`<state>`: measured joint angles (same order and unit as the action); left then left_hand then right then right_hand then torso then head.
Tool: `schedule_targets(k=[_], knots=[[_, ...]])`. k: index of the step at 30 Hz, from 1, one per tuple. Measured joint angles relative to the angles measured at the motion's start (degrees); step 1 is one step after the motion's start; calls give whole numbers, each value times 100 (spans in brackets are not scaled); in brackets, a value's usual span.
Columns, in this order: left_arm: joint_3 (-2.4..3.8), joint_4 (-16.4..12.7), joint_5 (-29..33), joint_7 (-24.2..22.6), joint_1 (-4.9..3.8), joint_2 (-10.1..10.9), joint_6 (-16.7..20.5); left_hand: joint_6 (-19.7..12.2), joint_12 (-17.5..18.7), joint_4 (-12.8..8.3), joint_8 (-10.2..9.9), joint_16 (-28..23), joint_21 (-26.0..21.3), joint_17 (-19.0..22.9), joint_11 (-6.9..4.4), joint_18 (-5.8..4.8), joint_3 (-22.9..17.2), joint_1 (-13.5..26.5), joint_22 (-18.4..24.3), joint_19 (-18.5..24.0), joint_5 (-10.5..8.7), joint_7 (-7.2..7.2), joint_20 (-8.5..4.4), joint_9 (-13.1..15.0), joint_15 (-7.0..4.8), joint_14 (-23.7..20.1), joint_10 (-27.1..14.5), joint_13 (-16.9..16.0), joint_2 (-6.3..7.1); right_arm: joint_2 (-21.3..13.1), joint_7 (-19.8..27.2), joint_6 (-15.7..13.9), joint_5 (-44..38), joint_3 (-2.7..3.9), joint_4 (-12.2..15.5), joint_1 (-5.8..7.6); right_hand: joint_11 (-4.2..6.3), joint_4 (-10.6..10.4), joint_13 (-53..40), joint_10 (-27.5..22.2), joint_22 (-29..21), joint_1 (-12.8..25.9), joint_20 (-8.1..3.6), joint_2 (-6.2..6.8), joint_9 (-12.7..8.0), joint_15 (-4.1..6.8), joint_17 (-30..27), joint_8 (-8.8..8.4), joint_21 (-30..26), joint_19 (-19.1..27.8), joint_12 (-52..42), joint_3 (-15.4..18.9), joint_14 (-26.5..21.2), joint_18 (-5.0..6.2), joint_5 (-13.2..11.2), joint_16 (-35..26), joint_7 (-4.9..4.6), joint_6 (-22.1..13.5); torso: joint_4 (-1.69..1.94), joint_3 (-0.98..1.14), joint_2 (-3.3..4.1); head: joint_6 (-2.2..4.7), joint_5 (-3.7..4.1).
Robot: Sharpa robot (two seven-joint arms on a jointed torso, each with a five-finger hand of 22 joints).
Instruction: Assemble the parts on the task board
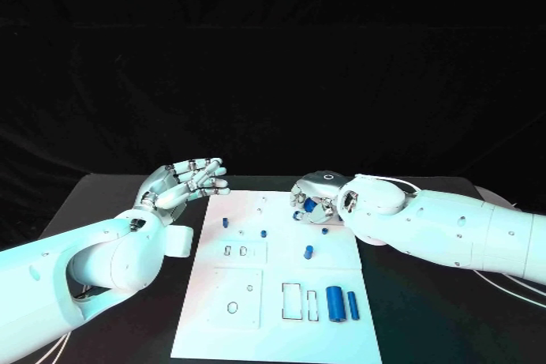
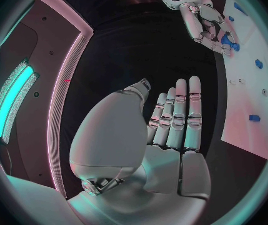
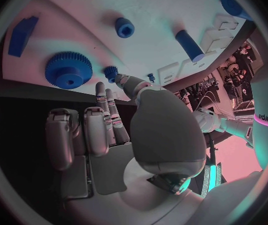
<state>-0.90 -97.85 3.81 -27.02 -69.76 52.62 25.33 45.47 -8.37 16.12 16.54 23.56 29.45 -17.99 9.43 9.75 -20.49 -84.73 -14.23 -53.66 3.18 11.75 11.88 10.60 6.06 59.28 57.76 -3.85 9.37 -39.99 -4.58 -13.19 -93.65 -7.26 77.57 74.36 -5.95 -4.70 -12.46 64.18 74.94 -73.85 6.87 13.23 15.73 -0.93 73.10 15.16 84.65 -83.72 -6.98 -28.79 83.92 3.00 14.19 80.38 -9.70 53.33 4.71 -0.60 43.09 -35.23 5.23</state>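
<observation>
Fingers (image 2: 179, 116) of the left hand (image 1: 180, 186) lie straight and side by side, thumb apart, with nothing in them; the hand hovers over the black table (image 1: 114, 202) just left of the task board's (image 1: 273, 332) far left corner. Fingers (image 3: 106, 105) of the right hand (image 1: 316, 200) reach down to the far right part of the board; the thumb and a fingertip meet at a small blue gear (image 3: 111, 73), though whether they pinch it or only touch it I cannot tell. Two of the other fingers are curled in.

Beside that small gear on the board lies a large blue gear (image 3: 68, 70), and further along a blue block (image 3: 23, 31), a blue nut (image 3: 124, 27) and a blue cylinder (image 3: 189, 45).

Toward the near right of the board a thick blue peg (image 1: 334, 303) and a thinner blue pin (image 1: 353, 305) lie side by side, just right of two rectangular slots (image 1: 301, 301). Small blue pieces (image 1: 263, 233) dot the middle and far left.
</observation>
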Motion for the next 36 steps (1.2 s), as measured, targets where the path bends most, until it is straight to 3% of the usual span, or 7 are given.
schedule_targets(k=[8,11,16,23,29,36], knots=[[0,12,0,23,0,0,-12,0,0,0,0,0,0,0,0,0,0,0,1,0,0,0,0,0,0,0,0,0,0,52,-9,86,-46,0,-60,-45,0,-29,-15,0,-1,-1,21,-1,27,0,26,0,47,-21,0,-29,0,1,0,22,0,0,19,0,18,-7,7],[0,17,0,31,0,0,-15,0,0,0,0,0,0,0,0,0,0,0,1,0,0,0,0,0,0,0,0,0,0,58,-11,108,-55,0,-64,-50,0,-17,-25,0,-1,-54,21,-22,45,0,44,35,68,-20,0,-58,0,-86,0,45,-2,43,23,0,21,-9,8],[0,24,0,39,0,0,-18,0,0,0,0,0,23,-8,0,0,0,0,-7,0,0,0,0,0,0,0,0,0,0,58,-15,133,-70,1,-67,-52,33,-3,-44,33,-1,-100,21,-55,80,1,65,78,87,-20,-45,-121,0,-86,0,78,20,104,30,1,26,-17,13],[0,32,0,52,0,4,-19,0,25,-16,0,0,22,-14,0,0,-15,0,-12,0,0,0,0,1,22,-23,0,-1,0,55,-18,112,-93,6,-63,-51,95,136,-75,238,-2,-281,8,-236,217,38,124,256,200,-33,-157,-338,11,-86,-129,145,121,369,39,4,33,-26,21],[0,39,0,59,-1,7,-20,0,25,0,0,0,30,-22,0,-1,-32,0,-18,0,0,0,0,1,22,-22,0,-1,0,30,-18,-34,-105,1,-15,-63,60,220,-111,272,-2,-348,-53,-303,347,86,129,388,250,-30,-260,-420,0,-85,-196,167,181,489,52,5,37,-34,26],[0,56,-1,68,-1,9,-19,0,24,-16,0,0,50,-26,0,-1,-48,0,-23,0,0,0,0,1,22,-22,0,-1,0,-3,-17,-373,-112,15,124,-65,60,274,-113,272,-3,-349,-53,-303,417,86,129,405,266,-30,-268,-473,0,-85,-215,167,181,489,59,4,38,-1,26]])
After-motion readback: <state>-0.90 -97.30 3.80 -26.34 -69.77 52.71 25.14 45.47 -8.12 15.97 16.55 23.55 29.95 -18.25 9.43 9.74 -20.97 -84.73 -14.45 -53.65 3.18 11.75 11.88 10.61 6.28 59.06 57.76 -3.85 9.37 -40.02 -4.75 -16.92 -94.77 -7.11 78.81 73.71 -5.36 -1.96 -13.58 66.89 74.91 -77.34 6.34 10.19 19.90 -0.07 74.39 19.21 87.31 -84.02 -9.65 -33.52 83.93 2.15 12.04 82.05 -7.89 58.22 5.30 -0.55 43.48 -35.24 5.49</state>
